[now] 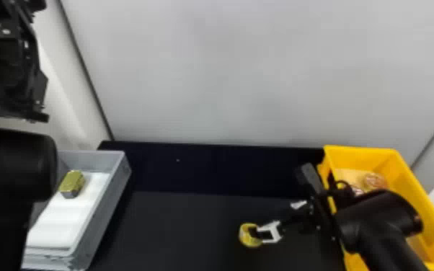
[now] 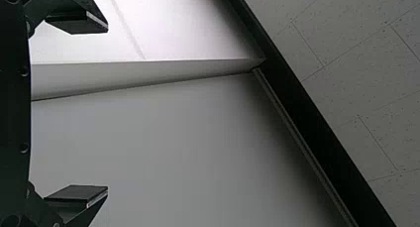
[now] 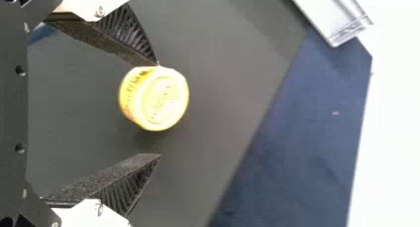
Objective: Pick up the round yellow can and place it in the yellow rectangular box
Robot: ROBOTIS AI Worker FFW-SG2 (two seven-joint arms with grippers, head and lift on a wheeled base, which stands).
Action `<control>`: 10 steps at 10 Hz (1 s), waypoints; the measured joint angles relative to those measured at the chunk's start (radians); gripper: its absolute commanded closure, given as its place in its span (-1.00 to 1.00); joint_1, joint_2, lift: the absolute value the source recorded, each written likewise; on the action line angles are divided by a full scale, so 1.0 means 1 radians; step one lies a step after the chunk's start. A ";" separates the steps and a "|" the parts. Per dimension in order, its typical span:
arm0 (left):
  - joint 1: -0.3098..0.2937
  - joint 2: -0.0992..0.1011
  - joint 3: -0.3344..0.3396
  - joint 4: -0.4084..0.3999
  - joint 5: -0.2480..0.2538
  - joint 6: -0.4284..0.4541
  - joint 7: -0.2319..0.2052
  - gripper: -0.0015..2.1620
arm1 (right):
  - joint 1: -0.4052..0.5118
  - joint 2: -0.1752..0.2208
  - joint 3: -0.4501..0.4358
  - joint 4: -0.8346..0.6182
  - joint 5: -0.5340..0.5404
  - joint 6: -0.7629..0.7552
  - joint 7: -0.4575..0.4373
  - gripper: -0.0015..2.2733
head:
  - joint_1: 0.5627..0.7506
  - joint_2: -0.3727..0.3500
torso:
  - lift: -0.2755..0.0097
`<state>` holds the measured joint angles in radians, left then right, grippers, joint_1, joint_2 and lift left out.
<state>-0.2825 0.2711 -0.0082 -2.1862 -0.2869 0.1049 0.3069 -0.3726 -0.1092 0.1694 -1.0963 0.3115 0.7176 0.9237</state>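
Round yellow can (image 1: pixel 245 238) sits on the black table (image 1: pixel 191 230), right by one fingertip of the right gripper (image 1: pixel 263 222), and those fingers are spread wide! Left gripper (image 1: pixel 10 72), up high, stands open too.

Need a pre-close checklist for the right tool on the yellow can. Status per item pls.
1. Right tool open: ok, fingers spread wide.
2. Can centred between the fingers: not ok, it sits close to one fingertip with a clear gap to the other.
3. Can deep enough for a firm grip: cannot tell, it is out near the fingertips.
4. Left tool away from the can: ok, its fingers are open against the wall.
5. Yellow box has room: cannot tell, the right arm hides part of the inside.
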 measured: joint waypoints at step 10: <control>-0.006 -0.005 -0.008 0.005 0.000 0.000 0.000 -0.88 | -0.052 -0.013 0.092 0.021 -0.024 -0.052 0.025 -0.85 | 0.07 0.18 | 0.86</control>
<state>-0.2883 0.2657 -0.0164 -2.1811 -0.2869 0.1049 0.3069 -0.4249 -0.1218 0.2614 -1.0748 0.2880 0.6657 0.9487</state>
